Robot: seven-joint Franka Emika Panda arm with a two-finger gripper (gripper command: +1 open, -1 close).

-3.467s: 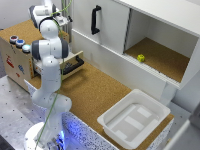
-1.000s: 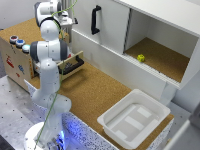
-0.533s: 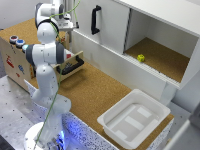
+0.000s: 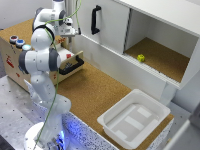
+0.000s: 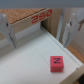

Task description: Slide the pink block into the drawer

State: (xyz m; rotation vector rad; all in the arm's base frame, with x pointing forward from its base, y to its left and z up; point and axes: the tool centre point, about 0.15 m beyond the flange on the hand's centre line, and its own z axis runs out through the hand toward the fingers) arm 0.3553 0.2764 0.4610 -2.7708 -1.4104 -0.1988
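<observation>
The pink block, marked with a dark letter, lies on a pale flat surface that looks like the floor of the open drawer. In the exterior view the drawer is pulled out of the light-wood box, its long black bar handle facing the cork table. My gripper hangs well above the drawer. In the wrist view the gripper is open and empty, with the block below and apart from the fingers. The block shows as a small red spot in the exterior view.
The big white cabinet with a black door handle stands behind; a small yellow object lies in its open compartment. A white tray sits at the exterior view's lower right. Coloured caps rest on the wood box.
The arm has lifted slightly and swung a little toward the cabinet. The drawer stays pulled out.
</observation>
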